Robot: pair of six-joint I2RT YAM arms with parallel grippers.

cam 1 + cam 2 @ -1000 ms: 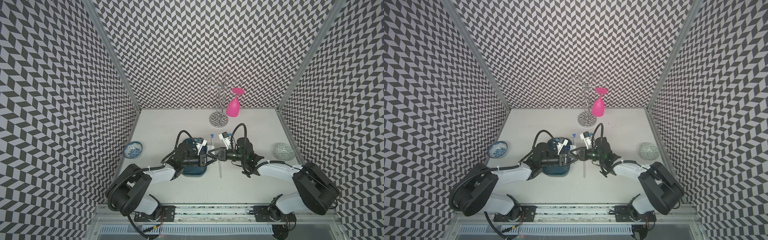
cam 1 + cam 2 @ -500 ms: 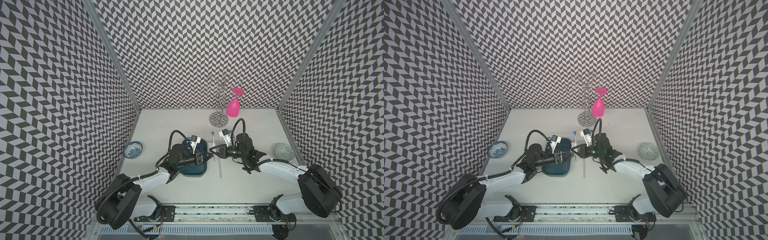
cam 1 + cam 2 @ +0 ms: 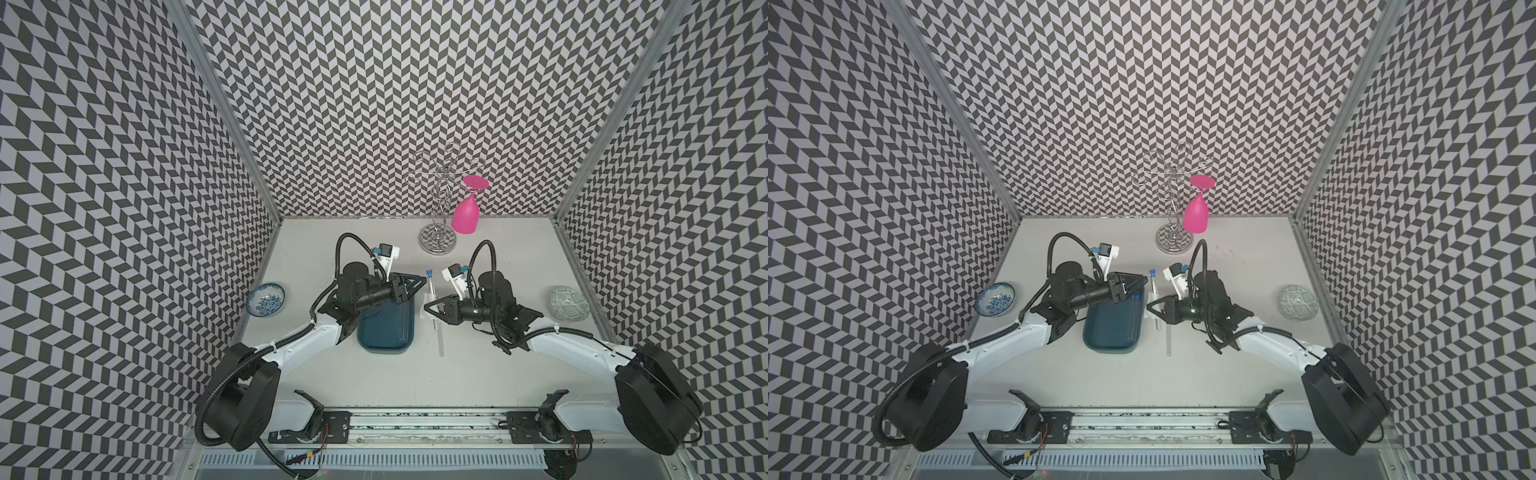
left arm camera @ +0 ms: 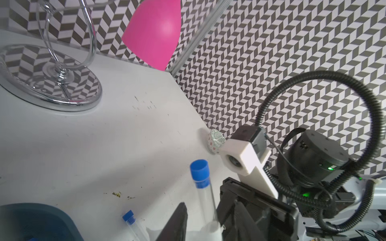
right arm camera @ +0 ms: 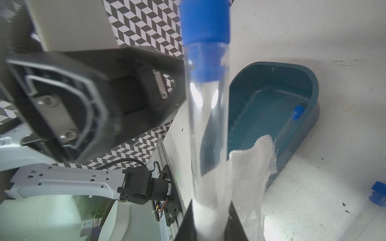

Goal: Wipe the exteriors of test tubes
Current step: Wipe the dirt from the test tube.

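Right gripper (image 3: 430,308): closed tight on the held test tube (image 5: 205,125), with a gauze cloth (image 5: 250,158) pinched between its pads and the glass. The tube stands near upright, blue cap on top. I can't see whether its lower end clears the table (image 3: 478,374). The gauze wraps only the stretch at the jaws. From there up to the cap the glass shows bare in the right wrist view.

Left gripper (image 3: 419,285): just beside the held tube's upper part, over the end of the teal tray (image 3: 380,332) nearest the back wall. Jaws are partly apart, with nothing between them that I can see. It does not look to be touching the tube.

Other tubes: the tray test tube (image 5: 292,120) lies capped along the tray's inner wall. A faint clear outline near it may be another, but it is too glassy to be sure. The table test tube (image 4: 133,225) lies flat outside the tray, between the tray and the right gripper.

Progress, my reading: one tube is mid-wipe, carried by the cloth hand alone. I judge that wipe unfinished, since the cloth covers so little of the glass. The table tube is either done and set aside or waiting; nothing tells wiped glass from unwiped. The tray holds at least one that I take as not yet wiped. I account for three tubes for certain and a fourth only maybe. More looks left than done.
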